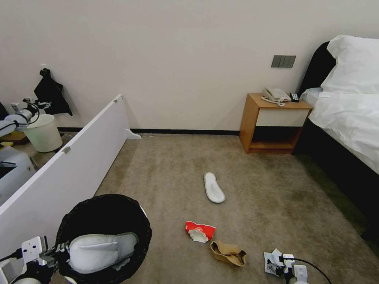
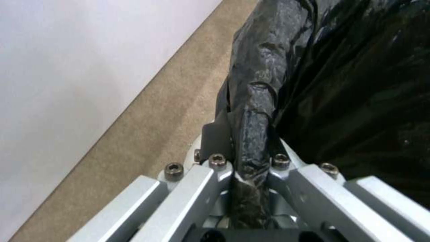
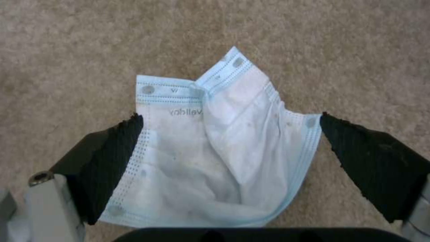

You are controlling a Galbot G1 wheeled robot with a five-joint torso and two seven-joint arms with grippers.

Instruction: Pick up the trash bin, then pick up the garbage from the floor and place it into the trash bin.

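The trash bin (image 1: 103,236) is held at the lower left of the head view, its bag-covered rim (image 2: 255,111) clamped between the closed fingers of the left gripper (image 2: 248,168), as the left wrist view makes plain. A white slipper (image 1: 100,251) is seen lying inside the bin, its long axis running roughly across the opening; its left end is close to the gripper hardware. The right gripper (image 3: 228,144) is lowered at the bottom right of the head view, over a crumpled white and pale-blue mask-like tissue (image 3: 215,151) on the carpet (image 3: 89,43). Its two black ribbed fingers (image 3: 112,158) are spread apart and set on either side of the tissue, the left one overlapping its edge and the right one just at its corner; whether they are pressing it cannot be told. The tissue is folded into a rough fan, with its narrow corners pointing away from the wrist. In the head view this tissue (image 1: 273,261) is mostly hidden by the gripper. A brown paper scrap (image 1: 228,253) is seen just beside it toward the bin, then a crushed red and white carton (image 1: 199,230), and farther off a second white slipper (image 1: 214,188) lies with its long axis pointing roughly toward the wall, slightly slanted. A nightstand (image 1: 272,124) and bed (image 1: 347,118) are seen at the right, and a white board (image 1: 67,165) runs beside the bin.
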